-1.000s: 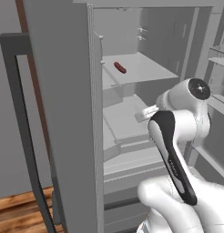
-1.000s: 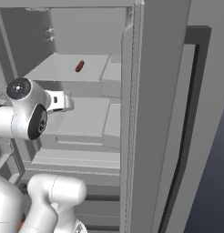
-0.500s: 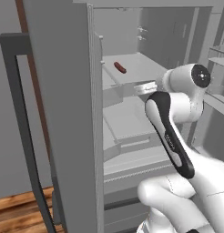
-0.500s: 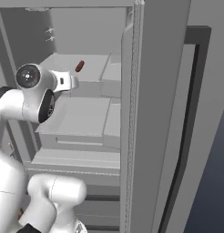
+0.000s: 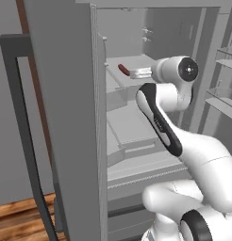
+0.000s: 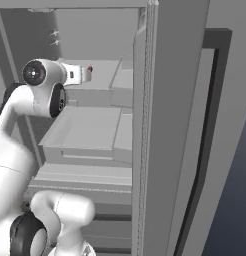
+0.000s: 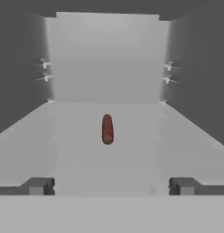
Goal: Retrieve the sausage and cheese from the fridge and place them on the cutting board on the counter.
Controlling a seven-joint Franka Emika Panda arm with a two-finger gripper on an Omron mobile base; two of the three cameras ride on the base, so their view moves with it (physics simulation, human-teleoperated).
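The fridge [image 5: 66,117] stands open, its grey door panel in the foreground [image 6: 170,125]. The sausage [image 7: 107,129], a dark red-brown link, lies alone on an upper shelf, pointing away from the hand. My gripper [image 7: 111,186] is open at the shelf's front edge, its fingertips [image 7: 38,186] wide apart and short of the sausage. From the left base the gripper [image 5: 136,73] sits just right of the sausage [image 5: 122,69]. In the right base view the sausage [image 6: 90,68] peeks past the gripper [image 6: 86,75]. The cheese, cutting board and counter are out of view.
Below the upper shelf are grey drawers [image 5: 132,132] and a lower drawer front [image 6: 85,175]. The fridge's side walls [image 7: 22,91] close in the shelf on both sides. A dark door handle [image 5: 23,136] and wooden floor [image 5: 19,221] lie at the left.
The arm has lifted the hand from the middle drawer level up to the upper shelf, closer to the sausage. The jaws stayed open.
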